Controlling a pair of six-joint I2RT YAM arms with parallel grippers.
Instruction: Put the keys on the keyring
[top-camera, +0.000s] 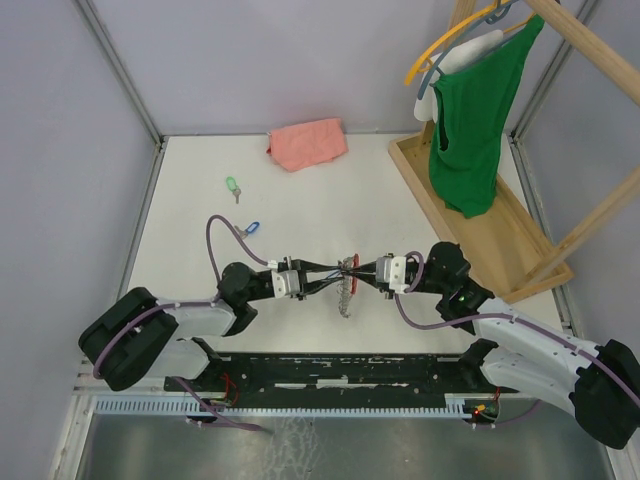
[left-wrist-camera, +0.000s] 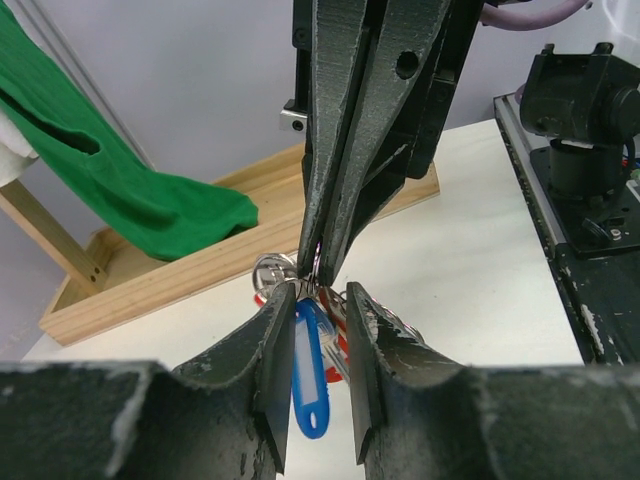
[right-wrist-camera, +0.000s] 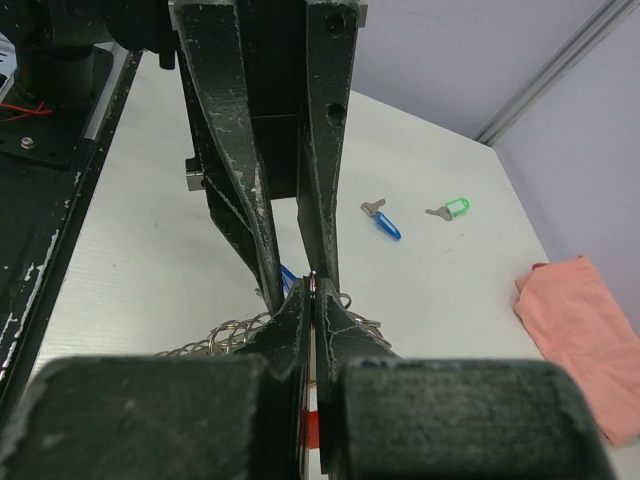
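Right fingers (right-wrist-camera: 335, 330), pressed together, pinch the keyring (left-wrist-camera: 272, 272), likely stiff and slippery, at its thin wire. Left fingers (left-wrist-camera: 262, 370) stand partly closed around a light blue-capped key (left-wrist-camera: 308, 372), probably best held by its plastic cap; contact is unclear. Two more keys (right-wrist-camera: 383, 220) lie well beyond the fingertips.

I'm keeping watch from here: the left gripper (top-camera: 335, 277) and right gripper (top-camera: 362, 268) are facing tip to tip above the table (top-camera: 300, 200). The keyring (top-camera: 350, 264) is sitting between the right fingers, and one key (left-wrist-camera: 308, 365) between the left. A nearer loose key (top-camera: 250, 228) is lying behind-left, with a farther loose key (top-camera: 232, 187) beyond it and a cloth (top-camera: 307, 143) at the far edge. A garment (top-camera: 475, 120) is hanging over the tray (top-camera: 520, 250) at right.
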